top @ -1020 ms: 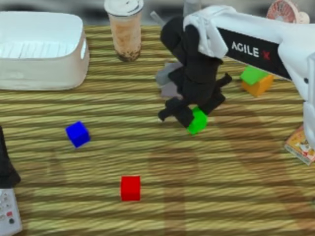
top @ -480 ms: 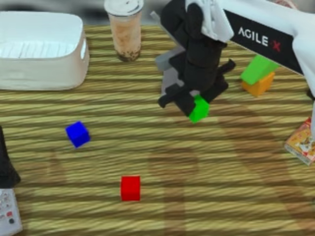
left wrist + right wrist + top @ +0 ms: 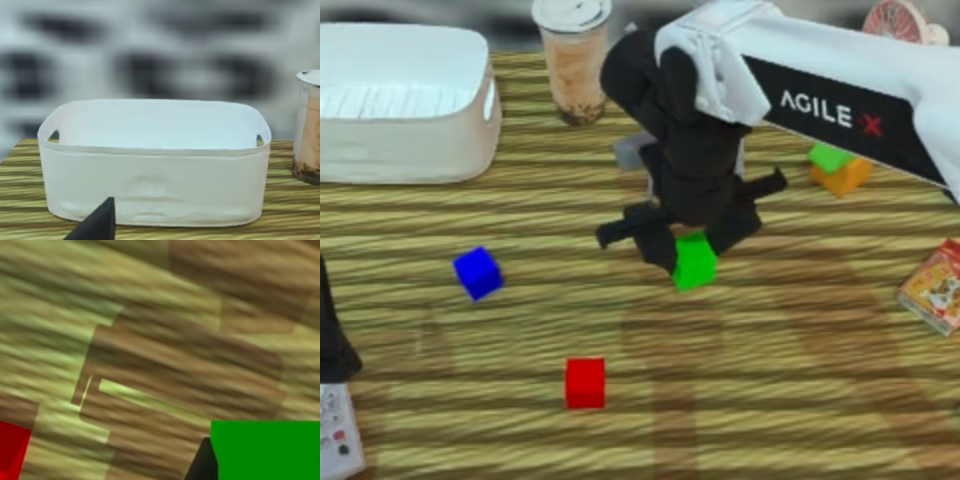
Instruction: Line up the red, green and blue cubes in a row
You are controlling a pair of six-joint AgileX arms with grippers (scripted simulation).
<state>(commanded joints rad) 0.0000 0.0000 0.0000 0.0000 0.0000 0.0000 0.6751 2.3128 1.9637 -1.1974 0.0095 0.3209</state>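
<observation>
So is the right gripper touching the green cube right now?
Touching. In the top view the right gripper has its dark fingers closed on the green cube, held above the table; the right wrist view shows a finger against it.

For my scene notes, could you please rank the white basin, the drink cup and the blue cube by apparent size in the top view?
1. white basin
2. drink cup
3. blue cube
The basin and cup are cut off by the frame.
</observation>
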